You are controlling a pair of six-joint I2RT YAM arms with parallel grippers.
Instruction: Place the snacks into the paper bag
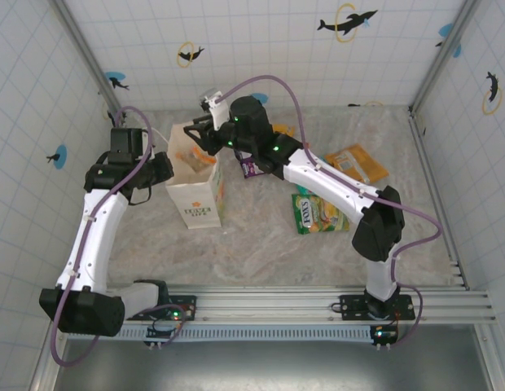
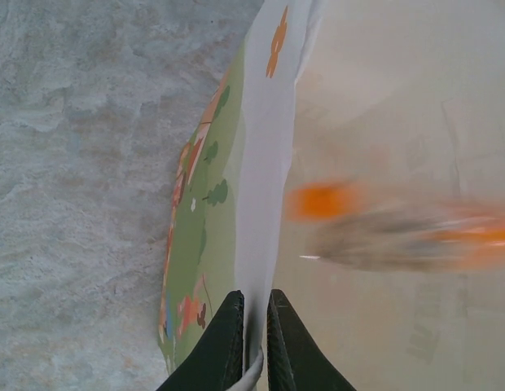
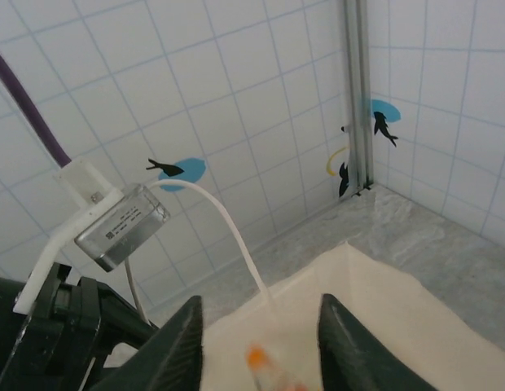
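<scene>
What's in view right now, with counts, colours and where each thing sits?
paper bag: one, white with a printed logo, upright at centre-left, mouth open.
purple packet: one, purple, just right of the bag, under the right arm.
green packet: one, green, centre-right, partly under the right arm.
orange packet: one, orange, far right.
blurred packet: at least one, orange, inside the bag.
left gripper: shut on the bag's wall.
right gripper: open, above the bag's mouth.

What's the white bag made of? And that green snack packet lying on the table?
The white bag looks like matte paper: stiff flat sides, sharp folded edges, no shine. The green packet looks like glossy plastic or foil film; its printed surface looks shiny and crinkled. Which one, I cannot tell.
</scene>
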